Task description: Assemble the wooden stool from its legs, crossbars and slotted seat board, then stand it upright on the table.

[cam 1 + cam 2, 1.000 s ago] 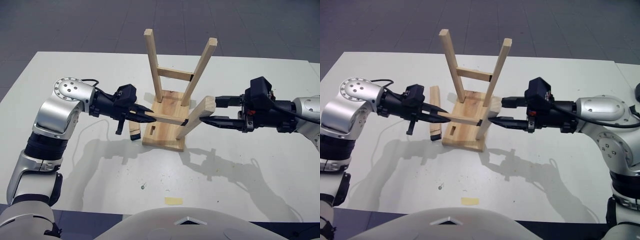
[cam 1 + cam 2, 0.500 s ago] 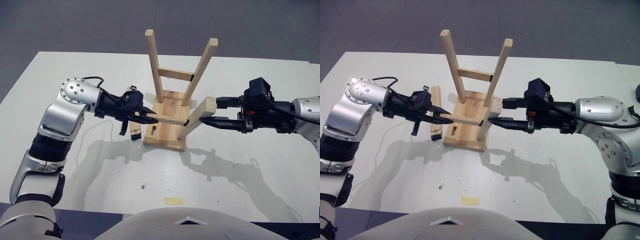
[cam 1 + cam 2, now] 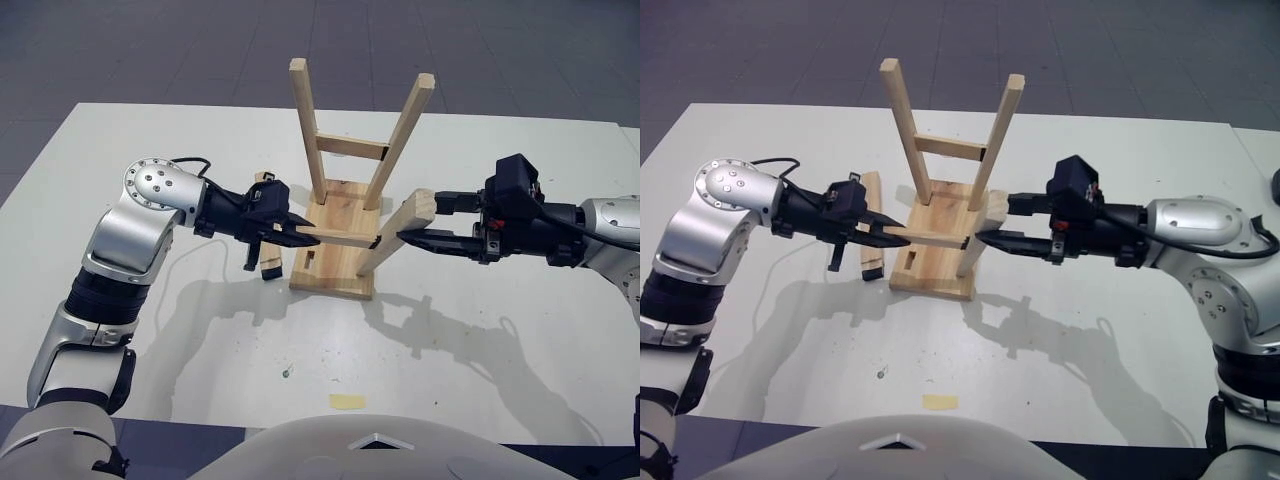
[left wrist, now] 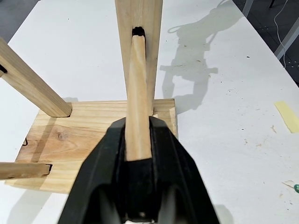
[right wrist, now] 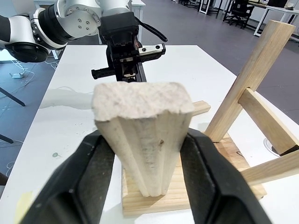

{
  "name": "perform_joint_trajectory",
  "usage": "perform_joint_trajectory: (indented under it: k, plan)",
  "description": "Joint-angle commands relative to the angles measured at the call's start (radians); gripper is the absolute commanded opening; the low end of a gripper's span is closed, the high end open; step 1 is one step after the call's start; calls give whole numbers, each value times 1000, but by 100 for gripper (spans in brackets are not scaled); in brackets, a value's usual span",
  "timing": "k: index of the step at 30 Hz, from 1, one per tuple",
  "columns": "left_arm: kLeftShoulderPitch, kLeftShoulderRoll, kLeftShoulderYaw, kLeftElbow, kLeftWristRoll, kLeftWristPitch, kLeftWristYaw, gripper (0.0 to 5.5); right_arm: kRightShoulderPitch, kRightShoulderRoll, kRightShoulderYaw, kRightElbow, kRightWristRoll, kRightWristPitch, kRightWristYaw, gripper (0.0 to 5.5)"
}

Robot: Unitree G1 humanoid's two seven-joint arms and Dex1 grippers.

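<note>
The slotted seat board [image 3: 330, 272] lies flat on the white table. Two legs [image 3: 306, 130] [image 3: 400, 140] stand up from its far side, joined by a crossbar [image 3: 350, 148]. A third leg [image 3: 395, 235] leans tilted over the board's near right corner; my right gripper [image 3: 418, 217] is shut on its upper end [image 5: 142, 140]. A thin crossbar [image 3: 340, 239] is plugged into that leg, and my left gripper [image 3: 297, 235] is shut on its free end [image 4: 138, 116]. A fourth leg [image 3: 871, 192] lies loose on the table left of the board, partly behind the left gripper.
A strip of yellow tape [image 3: 347, 402] and a small green speck [image 3: 287, 375] lie near the table's front edge. Bare table [image 3: 500, 330] spreads to the front and right of the board.
My left arm has moved slightly right, with the thin crossbar in its gripper. The right gripper has shifted slightly left, and the tilted leg slightly right.
</note>
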Motion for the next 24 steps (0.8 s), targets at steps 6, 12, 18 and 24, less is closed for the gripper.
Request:
perform_joint_trajectory:
  k: [6,12,18,24]
  plan:
    - [-43,-111,-10,-46,-63,32,53,146,41,49,91,-63,40,49,9,206]
    - [-45,-107,-5,-42,-58,21,48,245,46,57,88,-67,44,53,-1,206]
    - [-31,-85,-6,-39,-48,8,42,338,43,58,89,-68,42,55,-5,206]
    - [-29,-89,-2,-32,-48,2,61,442,46,56,89,-65,37,53,-1,206]
